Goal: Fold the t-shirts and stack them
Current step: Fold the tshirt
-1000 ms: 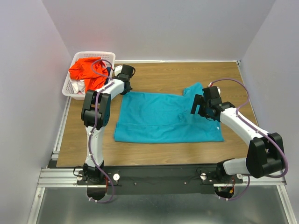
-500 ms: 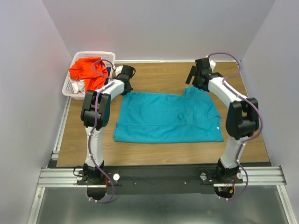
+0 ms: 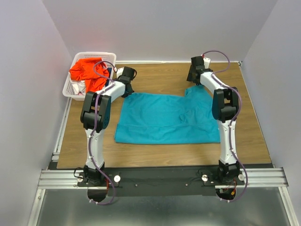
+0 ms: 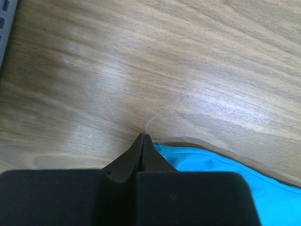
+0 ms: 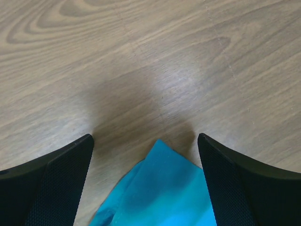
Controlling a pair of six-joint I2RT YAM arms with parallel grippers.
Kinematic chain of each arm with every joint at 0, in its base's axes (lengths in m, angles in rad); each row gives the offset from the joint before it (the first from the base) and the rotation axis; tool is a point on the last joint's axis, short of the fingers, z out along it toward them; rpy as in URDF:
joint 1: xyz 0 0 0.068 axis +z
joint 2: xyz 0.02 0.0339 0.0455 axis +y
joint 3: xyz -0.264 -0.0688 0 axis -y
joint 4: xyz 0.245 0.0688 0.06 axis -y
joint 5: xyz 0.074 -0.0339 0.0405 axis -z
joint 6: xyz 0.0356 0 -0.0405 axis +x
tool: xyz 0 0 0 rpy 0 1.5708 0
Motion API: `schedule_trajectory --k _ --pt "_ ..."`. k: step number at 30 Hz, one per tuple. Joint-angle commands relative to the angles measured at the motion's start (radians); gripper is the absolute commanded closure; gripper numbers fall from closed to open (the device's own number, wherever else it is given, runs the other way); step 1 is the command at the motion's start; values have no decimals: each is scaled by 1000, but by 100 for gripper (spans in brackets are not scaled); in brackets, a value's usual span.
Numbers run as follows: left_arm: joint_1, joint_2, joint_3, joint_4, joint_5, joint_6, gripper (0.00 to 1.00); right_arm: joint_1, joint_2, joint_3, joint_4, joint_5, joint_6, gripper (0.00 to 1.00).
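The t-shirt [image 3: 164,120] lies flat on the table [image 3: 160,75], basket [image 3: 96,53] far-left.

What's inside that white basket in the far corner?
A crumpled orange-red t-shirt fills the top of the basket, with a bit of white cloth showing beside it. Anything lying underneath is covered by the orange one.

You see a wood-grain table [image 3: 160,75] filling the middle of the top view, boxed in by plain pale grey walls [image 3: 160,28] at the top, left and right. Across the bottom runs an aluminium rail [image 3: 56,178] above a dull grey metal sheet [image 3: 160,207]. Even light leaves a soft sheen on the wood.
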Motion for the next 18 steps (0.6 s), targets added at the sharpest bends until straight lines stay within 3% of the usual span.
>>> schedule_trajectory --k 1,7,11,12,15,16,18 --pt "-5 -39 -4 -7 -7 10 100 -6 15 8 -11 56 -37 4" --pt "-3 -39 -1 -15 -13 7 100 -6 -25 -95 -11 74 -21 12" --pt "-3 -49 -4 -18 -16 4 100 -5 -62 -149 -11 87 -8 30" --pt "-3 -49 -6 -18 -16 3 100 -6 -72 -158 -11 85 4 41" --pt "-5 -55 -6 -18 -19 0 100 -5 -103 -184 -11 85 12 61" --pt "-5 -58 -8 -19 -15 -5 100 -5 -111 -187 -11 87 11 75" --pt "-3 -65 -12 -18 -13 -5 100 -5 -118 -190 -9 88 5 91"
